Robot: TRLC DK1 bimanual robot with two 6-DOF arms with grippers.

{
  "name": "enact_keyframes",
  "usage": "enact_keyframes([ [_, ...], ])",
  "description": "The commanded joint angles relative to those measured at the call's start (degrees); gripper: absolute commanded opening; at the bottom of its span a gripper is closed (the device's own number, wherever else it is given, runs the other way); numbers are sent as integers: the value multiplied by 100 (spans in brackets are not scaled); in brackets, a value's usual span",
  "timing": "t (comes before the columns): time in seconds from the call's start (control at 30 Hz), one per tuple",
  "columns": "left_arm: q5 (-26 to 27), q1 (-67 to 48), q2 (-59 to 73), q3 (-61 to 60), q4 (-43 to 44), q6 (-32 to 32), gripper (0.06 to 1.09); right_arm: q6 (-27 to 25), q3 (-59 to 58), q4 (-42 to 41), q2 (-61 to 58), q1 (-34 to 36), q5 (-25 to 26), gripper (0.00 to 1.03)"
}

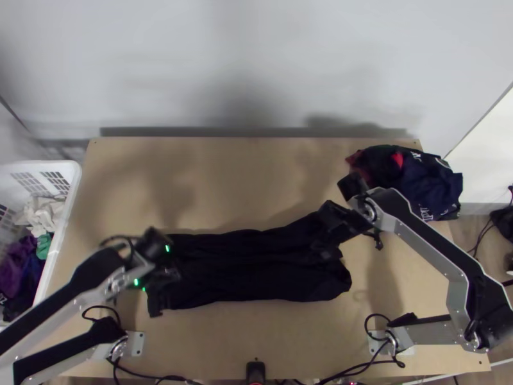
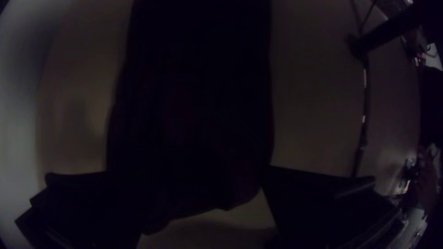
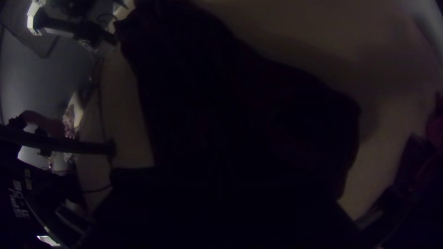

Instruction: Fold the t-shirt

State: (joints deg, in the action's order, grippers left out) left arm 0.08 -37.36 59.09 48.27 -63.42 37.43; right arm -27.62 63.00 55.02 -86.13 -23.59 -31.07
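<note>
2 black fingers [image 2: 323, 203] of the left gripper [image 1: 163, 292] stood spread in its wrist view. In the top view, a dark cloth t-shirt [image 1: 250, 266] lay on the pale wooden table [image 1: 256, 333], beneath the right gripper [image 1: 327, 232], whose state I couldn't tell.

Looks like a robotics lab or workshop to me: two jointed robot arms [image 1: 423, 245] mounted at a plain wooden table [image 1: 224, 167], with black cables [image 1: 138, 375] trailing along its near edge.

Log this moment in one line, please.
t-shirt: dark, lying lengthwise on table | left gripper: open, at one end | right gripper: near other end
</note>
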Motion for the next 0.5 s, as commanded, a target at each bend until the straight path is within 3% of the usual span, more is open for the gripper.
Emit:
enact_keyframes([
  [0.0, -1423, -1115, -653, -898, 436, -315, 104, 116, -34, -124, -53, -330, 13, 3],
  [0.07, -1862, -1229, -855, -1074, 743, -342, 104, 169, -122, -238, -71, -444, 13, 3],
  [0.2, -2214, -1300, -926, -1118, 1156, -473, 104, 230, -174, -466, -115, -646, 22, 3],
  [0.47, -2012, -2012, -1286, -758, 910, -1141, 104, 274, -130, -660, -352, -778, 40, 3],
])
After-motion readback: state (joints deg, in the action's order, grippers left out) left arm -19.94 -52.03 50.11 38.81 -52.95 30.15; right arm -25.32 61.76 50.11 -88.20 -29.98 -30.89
